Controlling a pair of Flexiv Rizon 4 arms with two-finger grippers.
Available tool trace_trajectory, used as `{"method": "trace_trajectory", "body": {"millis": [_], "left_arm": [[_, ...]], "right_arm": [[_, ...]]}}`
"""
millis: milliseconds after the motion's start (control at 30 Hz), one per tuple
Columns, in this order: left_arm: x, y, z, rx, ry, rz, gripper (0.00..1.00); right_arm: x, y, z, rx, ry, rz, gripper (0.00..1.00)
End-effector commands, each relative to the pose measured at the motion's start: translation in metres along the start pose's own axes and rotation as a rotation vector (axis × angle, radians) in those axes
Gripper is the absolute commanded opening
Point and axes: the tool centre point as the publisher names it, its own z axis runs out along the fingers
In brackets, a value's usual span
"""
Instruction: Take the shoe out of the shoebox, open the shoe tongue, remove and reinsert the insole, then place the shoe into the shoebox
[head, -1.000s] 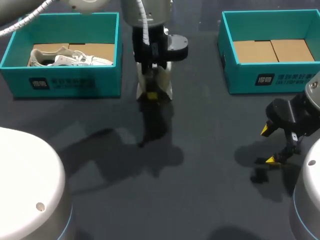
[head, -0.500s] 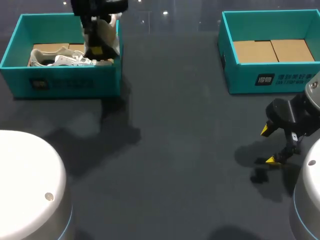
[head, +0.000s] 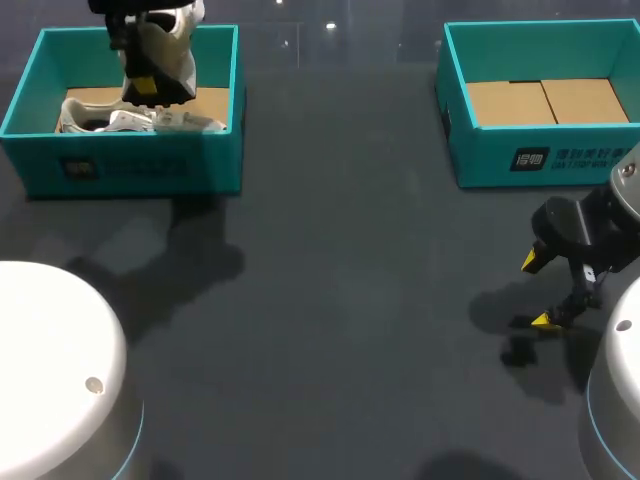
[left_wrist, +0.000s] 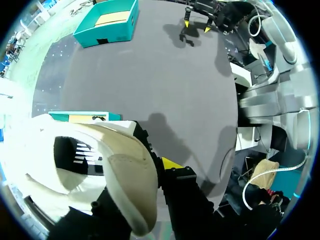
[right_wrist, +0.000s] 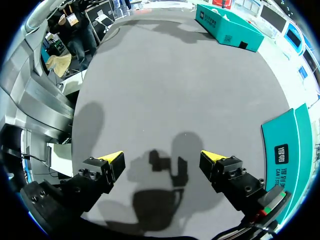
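Observation:
A cream-white shoe (head: 168, 42) hangs above the left teal shoebox (head: 130, 168), with my left gripper (head: 146, 84) shut on it. In the left wrist view the shoe (left_wrist: 117, 172) fills the space by my left gripper (left_wrist: 156, 170), pinched at its collar, and one yellow tip shows beside it. A second white shoe (head: 112, 119) lies on its side inside that box. My right gripper (head: 538, 291) hovers low over the table at the right, open with nothing between its fingers (right_wrist: 114, 158). In its own wrist view my right gripper (right_wrist: 162, 160) looks down on bare table.
A second teal shoebox (head: 545, 155), with only cardboard on its floor, stands at the back right, just behind my right gripper; its wall (right_wrist: 287, 145) shows beside that gripper. Dark table stretches between the two boxes.
My left arm has carried the shoe from the table's back middle leftwards to above the left shoebox. The right arm has not moved.

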Motion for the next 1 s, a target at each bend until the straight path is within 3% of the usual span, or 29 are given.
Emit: {"method": "trace_trajectory", "body": {"millis": [33, 233, 533, 1000], "left_arm": [[-0.051, 0.038, 0.001, -0.005, 0.055, 0.029, 0.00], [-0.115, 0.091, 0.009, -0.091, 0.029, -0.026, 0.00], [-0.177, 0.146, 0.004, -0.058, 0.057, 0.077, 0.00], [-0.177, 0.146, 0.004, -0.058, 0.057, 0.077, 0.00]], "right_arm": [[0.002, 0.000, 0.000, 0.002, -0.003, -0.001, 1.00], [0.002, 0.000, 0.000, 0.002, -0.003, -0.001, 1.00], [0.002, 0.000, 0.000, 0.002, -0.003, -0.001, 1.00], [0.002, 0.000, 0.000, 0.002, -0.003, -0.001, 1.00]]}}
